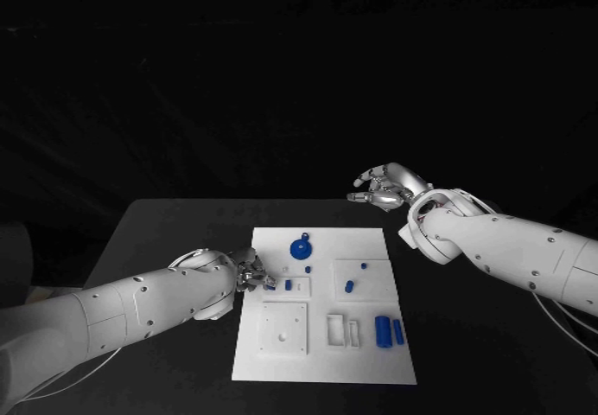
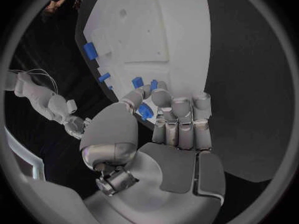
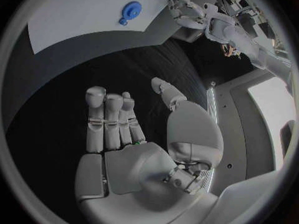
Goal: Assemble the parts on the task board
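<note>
The left hand (image 1: 245,270) sits at the near-left edge of the white task board (image 1: 281,238), its fingers curled in around a small blue part (image 2: 145,110) — the left wrist view shows the piece pinched between the thumb and the fingertips (image 2: 163,97). Just beyond those fingers, on the board, lie two more small blue parts (image 1: 288,284), and farther out from the hand stands a round blue part (image 1: 301,248) with a short stem. Well to the far side of the left hand, toward the board's other edge, two blue cylinders (image 1: 383,330) lie side by side next to a white slotted block (image 1: 343,329). The right hand (image 1: 384,188) hovers off the board's far right corner over the black table (image 1: 174,225) — its fingers loosely extended and apart, holding nothing
</note>
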You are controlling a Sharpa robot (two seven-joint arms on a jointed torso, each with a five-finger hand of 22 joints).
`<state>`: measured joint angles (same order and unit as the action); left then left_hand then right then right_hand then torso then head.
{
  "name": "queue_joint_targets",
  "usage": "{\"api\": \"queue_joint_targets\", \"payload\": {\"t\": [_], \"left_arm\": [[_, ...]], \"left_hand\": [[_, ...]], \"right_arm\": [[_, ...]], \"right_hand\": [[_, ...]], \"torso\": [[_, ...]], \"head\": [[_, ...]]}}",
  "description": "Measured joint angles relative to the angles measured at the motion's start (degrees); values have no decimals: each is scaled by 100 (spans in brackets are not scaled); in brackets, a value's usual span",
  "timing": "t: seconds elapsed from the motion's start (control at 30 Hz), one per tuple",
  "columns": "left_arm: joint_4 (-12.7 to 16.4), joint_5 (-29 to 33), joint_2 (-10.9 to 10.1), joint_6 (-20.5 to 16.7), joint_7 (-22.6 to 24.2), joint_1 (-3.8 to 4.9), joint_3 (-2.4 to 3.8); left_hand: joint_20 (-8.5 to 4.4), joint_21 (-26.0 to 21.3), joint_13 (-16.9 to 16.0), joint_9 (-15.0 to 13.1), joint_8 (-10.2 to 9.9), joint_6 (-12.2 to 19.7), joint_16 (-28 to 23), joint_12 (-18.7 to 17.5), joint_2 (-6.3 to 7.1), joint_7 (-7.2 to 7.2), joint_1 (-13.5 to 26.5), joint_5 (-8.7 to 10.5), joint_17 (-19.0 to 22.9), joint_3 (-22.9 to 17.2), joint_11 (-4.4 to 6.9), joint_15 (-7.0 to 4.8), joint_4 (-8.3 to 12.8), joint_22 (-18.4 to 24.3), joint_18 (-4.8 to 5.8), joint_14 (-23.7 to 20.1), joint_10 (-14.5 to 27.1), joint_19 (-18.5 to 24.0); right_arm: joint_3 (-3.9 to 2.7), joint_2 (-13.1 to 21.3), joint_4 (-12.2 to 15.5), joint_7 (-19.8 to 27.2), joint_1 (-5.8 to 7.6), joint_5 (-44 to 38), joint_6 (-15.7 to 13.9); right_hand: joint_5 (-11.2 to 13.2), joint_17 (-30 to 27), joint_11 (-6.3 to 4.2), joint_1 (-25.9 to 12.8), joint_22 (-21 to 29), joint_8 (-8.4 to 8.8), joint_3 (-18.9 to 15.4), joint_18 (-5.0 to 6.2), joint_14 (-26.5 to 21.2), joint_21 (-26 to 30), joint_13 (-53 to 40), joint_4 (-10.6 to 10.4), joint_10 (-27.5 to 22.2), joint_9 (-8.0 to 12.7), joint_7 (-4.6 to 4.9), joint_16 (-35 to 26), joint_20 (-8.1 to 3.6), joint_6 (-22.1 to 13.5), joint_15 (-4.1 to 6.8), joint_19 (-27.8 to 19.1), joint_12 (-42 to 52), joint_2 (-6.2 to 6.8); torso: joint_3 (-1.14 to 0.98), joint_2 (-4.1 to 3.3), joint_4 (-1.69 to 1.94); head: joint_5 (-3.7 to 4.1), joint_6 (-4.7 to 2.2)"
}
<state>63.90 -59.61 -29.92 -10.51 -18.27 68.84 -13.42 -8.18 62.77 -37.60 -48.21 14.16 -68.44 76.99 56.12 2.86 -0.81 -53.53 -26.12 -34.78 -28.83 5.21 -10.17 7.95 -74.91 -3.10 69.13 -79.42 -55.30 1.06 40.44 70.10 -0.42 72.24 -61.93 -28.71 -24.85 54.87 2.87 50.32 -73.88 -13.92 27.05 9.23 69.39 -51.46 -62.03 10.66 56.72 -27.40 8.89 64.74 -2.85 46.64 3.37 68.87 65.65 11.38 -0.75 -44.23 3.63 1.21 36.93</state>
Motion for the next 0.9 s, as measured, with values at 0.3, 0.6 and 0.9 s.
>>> {"api": "queue_joint_targets", "payload": {"t": [0.3,0.6,0.9], "left_arm": [[-73,-35,83,262,-105,94,-17],[-90,-154,123,531,-203,142,-4],[-57,-259,127,594,-244,152,0]], "left_hand": [[0,0,1,4,-2,-2,0,0,0,1,0,23,0,8,0,-7,8,0,0,7,0,0],[0,0,-5,-11,-23,-2,0,0,23,1,-23,33,1,8,0,-7,8,-4,0,7,0,0],[0,23,-12,-31,-35,-3,0,0,23,0,-23,-45,1,7,0,-7,7,-3,0,7,0,0]], "right_arm": [[0,-31,-18,0,-8,0,12],[0,-44,-25,0,-10,0,25],[0,-38,-26,0,-10,0,34]], "right_hand": [[0,0,0,0,0,0,0,1,0,0,7,0,0,0,-1,0,0,0,0,0,0,0],[0,0,0,0,-5,0,0,0,0,0,7,0,0,-1,-2,0,0,-1,0,0,23,0],[0,0,0,0,-5,0,0,0,-1,0,13,0,0,4,-5,0,0,8,-1,0,23,0]], "torso": [[-5,-1,0],[-5,1,3],[-2,4,6]], "head": [[-19,9],[-26,28],[-1,30]]}}
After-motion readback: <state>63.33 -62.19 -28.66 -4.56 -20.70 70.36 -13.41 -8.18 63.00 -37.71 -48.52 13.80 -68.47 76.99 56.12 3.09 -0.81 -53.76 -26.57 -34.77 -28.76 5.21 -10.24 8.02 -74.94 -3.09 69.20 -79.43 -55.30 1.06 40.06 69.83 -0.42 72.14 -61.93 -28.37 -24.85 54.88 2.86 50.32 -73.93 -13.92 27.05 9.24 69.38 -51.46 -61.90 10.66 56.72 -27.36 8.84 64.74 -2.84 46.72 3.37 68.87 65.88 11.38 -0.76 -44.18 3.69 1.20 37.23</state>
